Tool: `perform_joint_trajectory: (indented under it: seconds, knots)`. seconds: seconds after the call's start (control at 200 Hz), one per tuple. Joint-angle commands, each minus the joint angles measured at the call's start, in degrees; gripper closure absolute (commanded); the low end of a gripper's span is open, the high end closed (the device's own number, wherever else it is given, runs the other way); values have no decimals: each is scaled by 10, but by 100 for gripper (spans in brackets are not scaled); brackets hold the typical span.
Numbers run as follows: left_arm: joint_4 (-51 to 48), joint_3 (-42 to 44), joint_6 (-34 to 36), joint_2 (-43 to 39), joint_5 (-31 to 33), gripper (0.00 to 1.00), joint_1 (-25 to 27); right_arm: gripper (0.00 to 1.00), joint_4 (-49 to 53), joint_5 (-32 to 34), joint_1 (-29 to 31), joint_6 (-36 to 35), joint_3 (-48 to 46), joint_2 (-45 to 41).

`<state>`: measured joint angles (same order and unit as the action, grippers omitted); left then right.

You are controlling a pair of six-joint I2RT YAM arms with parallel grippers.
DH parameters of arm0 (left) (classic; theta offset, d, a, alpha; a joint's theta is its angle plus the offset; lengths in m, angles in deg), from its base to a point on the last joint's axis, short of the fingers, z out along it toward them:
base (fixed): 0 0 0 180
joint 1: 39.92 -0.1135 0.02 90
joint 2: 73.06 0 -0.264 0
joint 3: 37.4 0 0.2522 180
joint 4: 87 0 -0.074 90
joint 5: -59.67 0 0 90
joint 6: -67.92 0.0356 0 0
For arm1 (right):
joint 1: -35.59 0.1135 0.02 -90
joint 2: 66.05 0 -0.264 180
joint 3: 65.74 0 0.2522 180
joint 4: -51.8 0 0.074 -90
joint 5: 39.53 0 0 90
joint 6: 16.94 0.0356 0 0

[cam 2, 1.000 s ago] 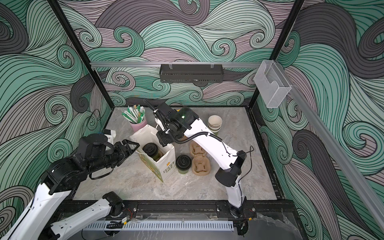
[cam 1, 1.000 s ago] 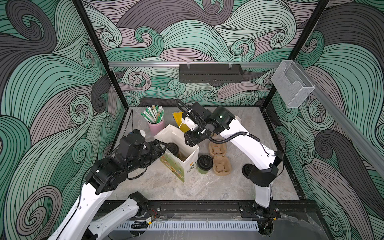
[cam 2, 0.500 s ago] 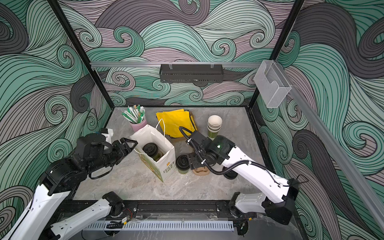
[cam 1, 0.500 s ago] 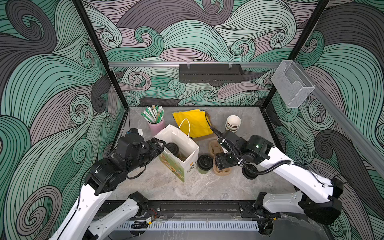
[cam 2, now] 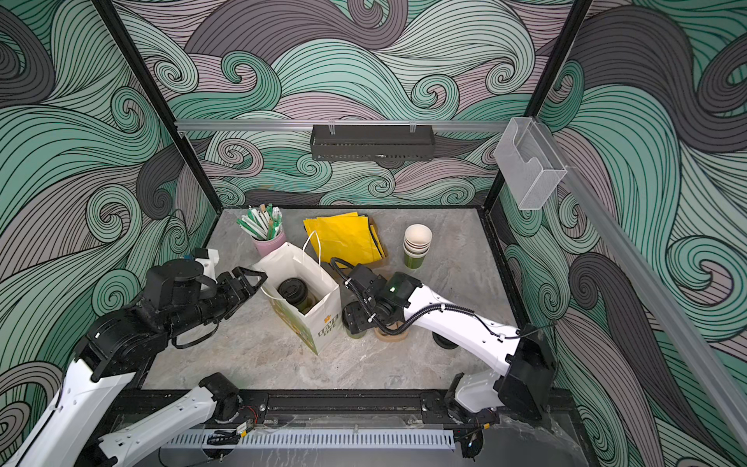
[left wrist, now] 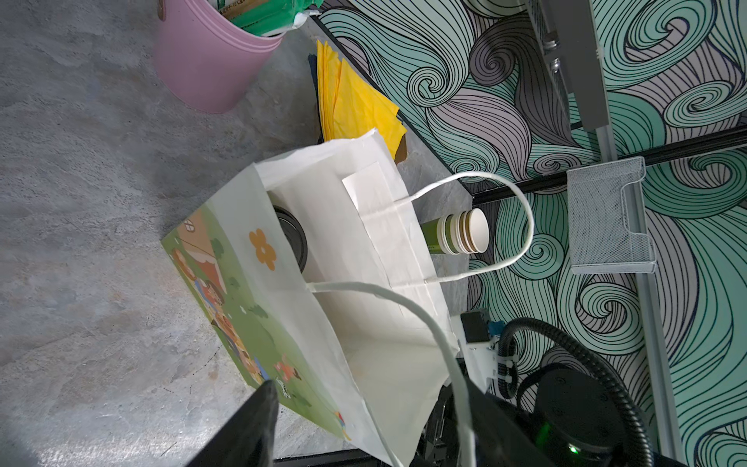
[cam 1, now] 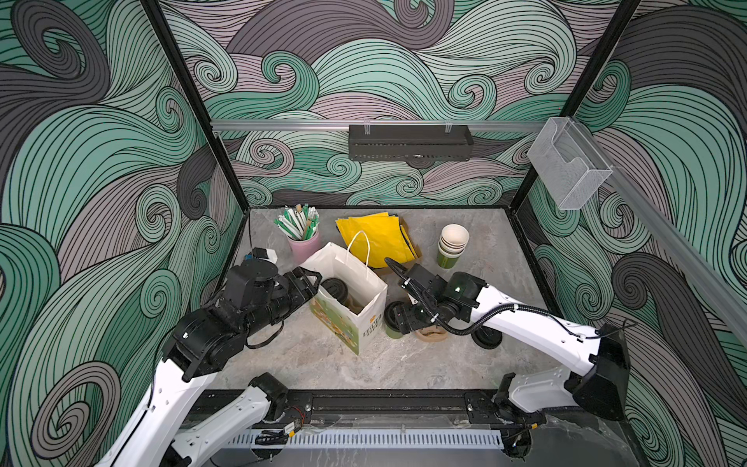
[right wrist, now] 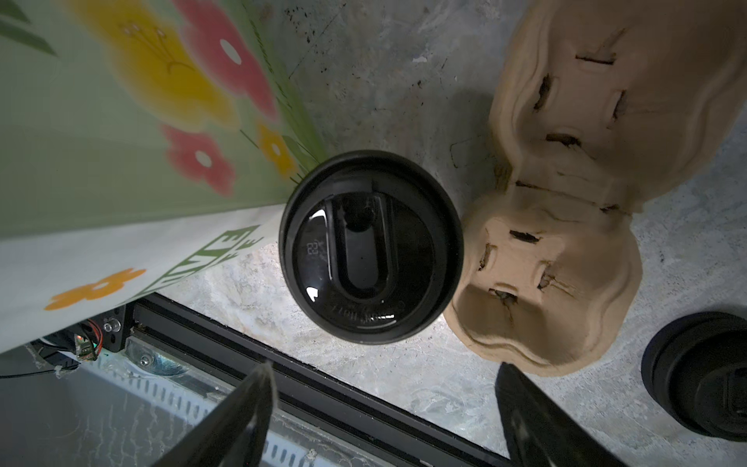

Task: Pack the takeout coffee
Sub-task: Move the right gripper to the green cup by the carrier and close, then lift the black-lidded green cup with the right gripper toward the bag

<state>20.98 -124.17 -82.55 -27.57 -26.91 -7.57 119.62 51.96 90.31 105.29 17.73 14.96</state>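
The takeout coffee [right wrist: 370,246], a green cup with a black sip lid, stands on the table against the paper bag's [right wrist: 101,121] printed side. Both top views show only a sliver of it [cam 1: 390,332] [cam 2: 356,334] under my right gripper [cam 1: 401,318] [cam 2: 351,317]. That gripper [right wrist: 384,404] hangs open above the cup, touching nothing. The white bag [cam 1: 355,327] [cam 2: 319,331] stands open with a second lidded cup [cam 1: 334,288] [cam 2: 293,290] inside. My left gripper [cam 1: 313,281] [left wrist: 372,428] is open, its fingers either side of the bag's [left wrist: 242,283] rim and handle.
A brown pulp cup carrier [right wrist: 566,202] [cam 1: 434,333] lies right beside the cup, and a loose black lid [right wrist: 699,376] [cam 1: 489,337] beyond it. At the back are stacked lidless cups [cam 1: 452,246], yellow napkins [cam 1: 376,238] and a pink cup of sachets [cam 1: 303,242].
My right arm has swung from over the bag's back side down to the front right, above the lidded cup, and its jaws have widened. The left arm has stayed put.
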Motion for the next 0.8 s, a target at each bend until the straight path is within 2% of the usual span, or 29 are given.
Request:
perform_joint_trajectory:
  seconds: [0.0,0.285,0.56,0.795]
  knots:
    - [7,-1,9,-5,8,28,-5,13,-33,5,6,-36,-3,11]
    - [6,0,13,-3,6,28,-5,15,-56,21,13,-94,-7,39]
    - [3,1,13,-2,6,29,-5,20,-53,31,13,-95,-3,51]
    - [7,1,15,2,4,29,-5,17,-50,35,13,-92,2,66]
